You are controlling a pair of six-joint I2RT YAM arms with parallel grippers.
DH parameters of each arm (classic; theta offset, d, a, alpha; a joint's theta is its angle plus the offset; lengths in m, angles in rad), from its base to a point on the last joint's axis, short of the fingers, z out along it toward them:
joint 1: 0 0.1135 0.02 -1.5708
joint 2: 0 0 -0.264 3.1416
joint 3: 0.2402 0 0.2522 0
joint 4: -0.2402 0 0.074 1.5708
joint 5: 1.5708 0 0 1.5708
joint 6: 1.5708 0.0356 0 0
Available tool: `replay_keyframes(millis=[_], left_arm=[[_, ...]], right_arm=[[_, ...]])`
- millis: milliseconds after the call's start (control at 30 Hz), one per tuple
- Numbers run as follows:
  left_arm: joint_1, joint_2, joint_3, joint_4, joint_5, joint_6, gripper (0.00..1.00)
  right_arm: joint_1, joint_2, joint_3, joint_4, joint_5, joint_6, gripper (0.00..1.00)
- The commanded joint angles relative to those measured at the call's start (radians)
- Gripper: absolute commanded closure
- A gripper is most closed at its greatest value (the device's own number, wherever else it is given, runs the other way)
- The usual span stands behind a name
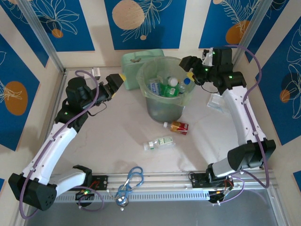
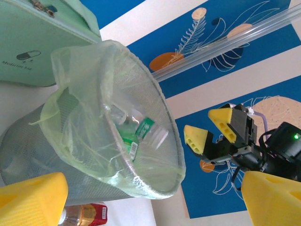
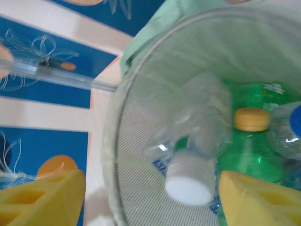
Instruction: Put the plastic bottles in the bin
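Top external: bin (image 1: 162, 110) mid-desk (image 1: 113, 136), several bottles (image 1: 168, 88) inside. 2 more lie on the desk before it: red-labelled bottle (image 1: 177, 126), clear bottle (image 1: 159, 143). I log left fingers (image 1: 121, 76) wide, just left of the rim; right fingers (image 1: 190, 75) wide over the right rim, holding nothing.

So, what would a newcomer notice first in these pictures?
Most likely the bin in the middle of the table, lined with a pale green bag and holding several plastic bottles. The left gripper hangs open beside its rim, and the right gripper hangs open at the rim's right edge. A red-labelled bottle and a clear bottle lie on the table in front of it.
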Motion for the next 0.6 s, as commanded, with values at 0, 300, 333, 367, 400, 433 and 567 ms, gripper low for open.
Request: replay_keyframes(millis=[0, 300, 333, 367, 400, 433, 567], left_arm=[[0.01, -0.025, -0.02, -0.019, 0.022, 0.035, 0.06], [0.009, -0.013, -0.068, 0.001, 0.026, 0.027, 0.13], [0.01, -0.014, -0.075, 0.004, 0.028, 0.026, 0.13], [0.01, -0.016, -0.083, 0.006, 0.029, 0.021, 0.14], [0.009, -0.02, -0.092, 0.008, 0.028, 0.021, 0.15], [0.01, -0.025, -0.1, 0.007, 0.028, 0.021, 0.15], [0.009, -0.043, -0.134, 0.0, 0.02, 0.018, 0.16]], right_arm=[[-0.043, -0.034, 0.018, -0.033, -0.024, -0.033, 0.2], [-0.066, -0.214, -0.14, -0.136, 0.068, -0.052, 0.21], [-0.066, -0.243, -0.191, -0.144, 0.084, -0.031, 0.22], [-0.067, -0.277, -0.248, -0.15, 0.101, 0.007, 0.23], [-0.066, -0.313, -0.329, -0.155, 0.111, 0.051, 0.25], [-0.062, -0.347, -0.406, -0.154, 0.118, 0.092, 0.27], [-0.009, -0.507, -0.696, -0.1, 0.17, 0.316, 0.28]])
